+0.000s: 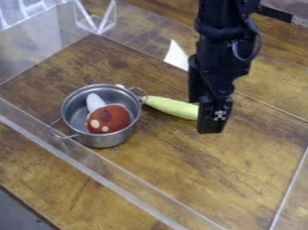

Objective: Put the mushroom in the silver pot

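Inside the pot point(100, 136), toward the side nearer the camera, lies the mushroom point(109, 119), its reddish-brown cap with pale spots turned up and its white stem point(92, 102) reaching toward the far wall. The cap sits below the rim on the near side, and the whole toy is within the pot. Two thin loop handles stick out from the rim, one on the far right side and one on the near left. I hang to the right of the pot, well apart from it, with my jaws point(205, 118) spread and pointing down over the brown wooden table point(179, 178). I pinch nothing. Just beside me, on the left in the view, lies the long yellow-green vegetable point(169, 106), stretched across the wood between the pot and my black fingers; its right end comes close to them in the view, and I cannot tell whether we touch. Clear panels point(136, 180) run along the table's near edge.
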`<state>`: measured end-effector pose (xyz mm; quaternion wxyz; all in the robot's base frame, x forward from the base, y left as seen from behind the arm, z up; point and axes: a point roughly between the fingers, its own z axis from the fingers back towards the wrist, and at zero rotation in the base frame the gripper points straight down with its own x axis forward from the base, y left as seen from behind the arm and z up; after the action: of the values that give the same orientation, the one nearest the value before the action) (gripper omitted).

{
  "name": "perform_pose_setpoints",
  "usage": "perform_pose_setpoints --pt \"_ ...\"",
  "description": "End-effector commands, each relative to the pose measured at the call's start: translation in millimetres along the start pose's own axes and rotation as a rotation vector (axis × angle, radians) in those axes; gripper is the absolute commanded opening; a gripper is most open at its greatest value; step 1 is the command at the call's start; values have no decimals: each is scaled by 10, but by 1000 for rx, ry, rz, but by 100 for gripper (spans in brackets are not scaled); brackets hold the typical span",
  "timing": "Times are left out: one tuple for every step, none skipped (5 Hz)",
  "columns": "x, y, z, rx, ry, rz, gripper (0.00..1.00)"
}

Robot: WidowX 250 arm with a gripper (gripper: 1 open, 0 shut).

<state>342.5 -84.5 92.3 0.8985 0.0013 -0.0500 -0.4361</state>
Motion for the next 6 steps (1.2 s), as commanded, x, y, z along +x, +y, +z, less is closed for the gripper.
perform_pose_setpoints --pt "108 -53 0 20 -39 -68 100" --pt "157 -47 -99 0 -28 -37 100" --pt "87 -84 -91 10 -13 -23 100" --pt "82 -190 -172 -5 -5 -20 100" --pt "-12 -123 -180 -7 2 4 100" --pt "-99 -75 -201 -16 7 35 0"
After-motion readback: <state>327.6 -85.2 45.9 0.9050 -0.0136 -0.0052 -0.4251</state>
